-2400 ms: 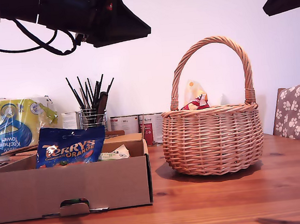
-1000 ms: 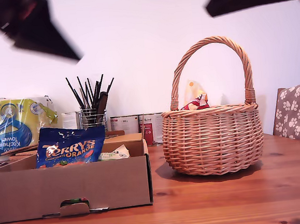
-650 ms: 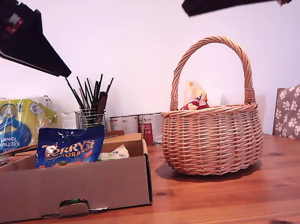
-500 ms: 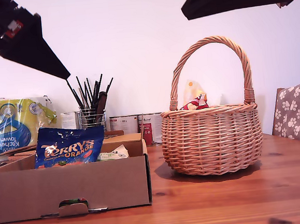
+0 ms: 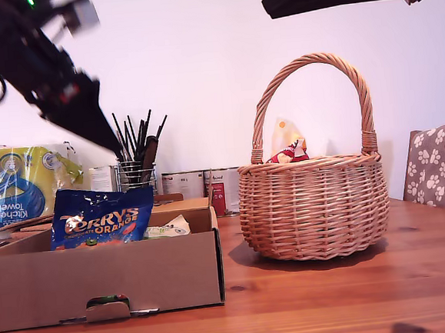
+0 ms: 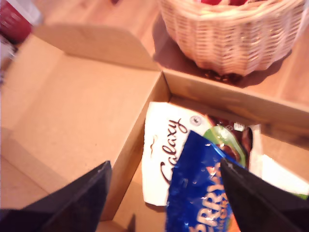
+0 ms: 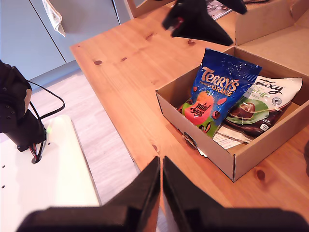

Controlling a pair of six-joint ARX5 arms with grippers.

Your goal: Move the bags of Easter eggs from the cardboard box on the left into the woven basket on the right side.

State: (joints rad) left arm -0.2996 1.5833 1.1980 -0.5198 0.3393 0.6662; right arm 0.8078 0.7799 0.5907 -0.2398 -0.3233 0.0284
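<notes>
my first gripper (image 6: 164,193) lowered, fingers apart | my second gripper (image 7: 160,186) fingers together | Terry's bag (image 5: 101,217) upright

wood table (image 5: 348,295), cardboard box (image 5: 108,280), woven basket (image 5: 314,205)

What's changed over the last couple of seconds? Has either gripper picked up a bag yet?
No pickup yet. My first gripper swung toward the exterior view's left and has come down over the cardboard box, open above the blue Terry's bag. My second gripper moved in along the top, from the exterior view's right, and is shut. The bags, the box and the woven basket stayed put.
</notes>
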